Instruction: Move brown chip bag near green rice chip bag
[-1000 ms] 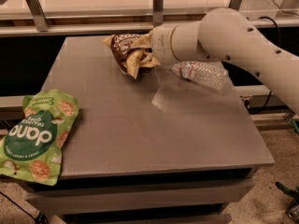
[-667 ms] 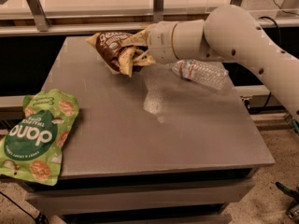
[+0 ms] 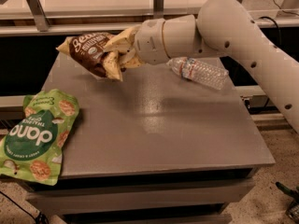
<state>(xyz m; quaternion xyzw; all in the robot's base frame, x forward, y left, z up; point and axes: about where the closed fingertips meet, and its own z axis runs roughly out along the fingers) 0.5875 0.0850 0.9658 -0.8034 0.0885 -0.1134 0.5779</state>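
The brown chip bag [image 3: 90, 51] is dark brown with cream lettering and tan edges. My gripper [image 3: 117, 55] is shut on its right end and holds it in the air above the table's far left part. The white arm reaches in from the right. The green rice chip bag [image 3: 38, 134] lies flat at the table's front left corner, overhanging the left edge, below and to the left of the held bag.
A clear plastic water bottle [image 3: 198, 72] lies on its side at the far right of the grey table [image 3: 159, 125]. A rail and a pale counter run behind the table. Floor shows to the right.
My gripper has carried the brown chip bag leftward above the table, away from the bottle. The green bag and the bottle have not moved.
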